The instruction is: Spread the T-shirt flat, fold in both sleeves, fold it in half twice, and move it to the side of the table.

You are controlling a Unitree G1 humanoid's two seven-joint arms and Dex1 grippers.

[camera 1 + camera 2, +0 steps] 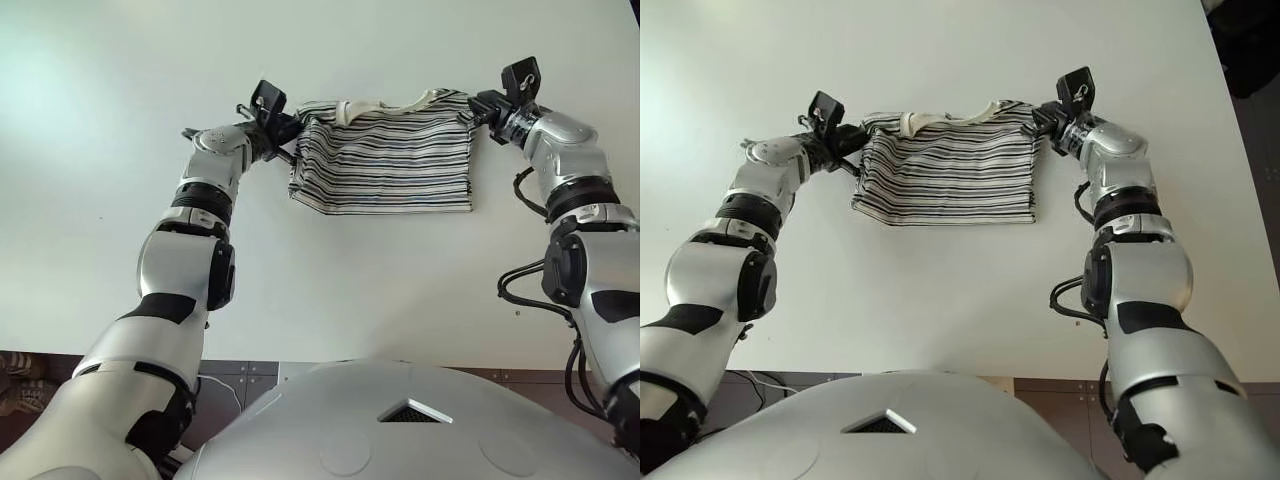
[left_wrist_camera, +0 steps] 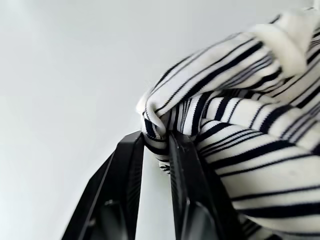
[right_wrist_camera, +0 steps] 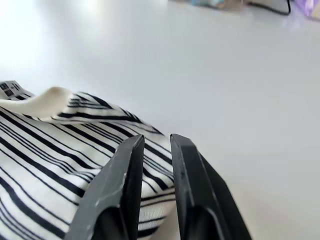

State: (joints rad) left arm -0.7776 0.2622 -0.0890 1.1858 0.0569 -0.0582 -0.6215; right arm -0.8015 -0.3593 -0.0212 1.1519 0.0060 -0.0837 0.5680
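T-shirt (image 1: 385, 165): striped, lying on the white table (image 1: 330, 290) between the two grippers, with its collar (image 1: 385, 103) along the line from one to the other.
Left gripper (image 2: 157, 145): clenched on one shoulder corner of the shirt — cloth bunched between its fingers.
Right gripper (image 3: 157, 142): closed on the opposite shoulder corner — striped cloth fills the narrow gap.

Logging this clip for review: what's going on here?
The robot is working on a striped T-shirt lying on the white table. Its left gripper pinches the fabric at one collar-end corner, and the right gripper sits at the opposite corner. No sleeves stick out. The shirt is not yet at the table's side.
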